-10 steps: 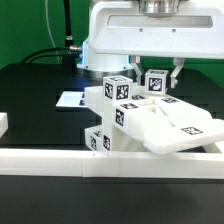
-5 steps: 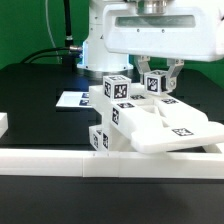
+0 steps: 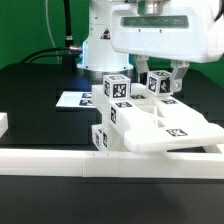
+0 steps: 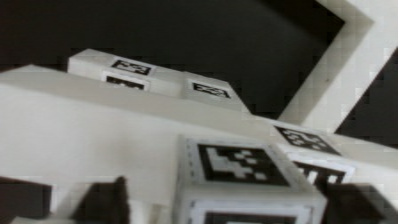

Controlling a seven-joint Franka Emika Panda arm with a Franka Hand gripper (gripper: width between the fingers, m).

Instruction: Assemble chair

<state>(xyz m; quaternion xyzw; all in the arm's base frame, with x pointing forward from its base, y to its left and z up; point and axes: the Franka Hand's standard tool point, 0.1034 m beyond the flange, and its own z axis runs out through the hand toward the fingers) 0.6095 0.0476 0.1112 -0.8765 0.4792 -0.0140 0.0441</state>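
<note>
Jaws of the gripper [image 3: 163,80] stand apart around a tagged nut [image 3: 158,83] on the part-built chair [image 3: 150,122], which rests against the border rail [image 3: 60,162]; more joining likely remains.

White glossy plastic robot arm [image 3: 110,35], rounded housings. Broad white boxy hand block [image 3: 165,35], grey metal flange ring on top. Two short dark fingers [image 3: 179,76] beneath. Black cable behind base.
</note>
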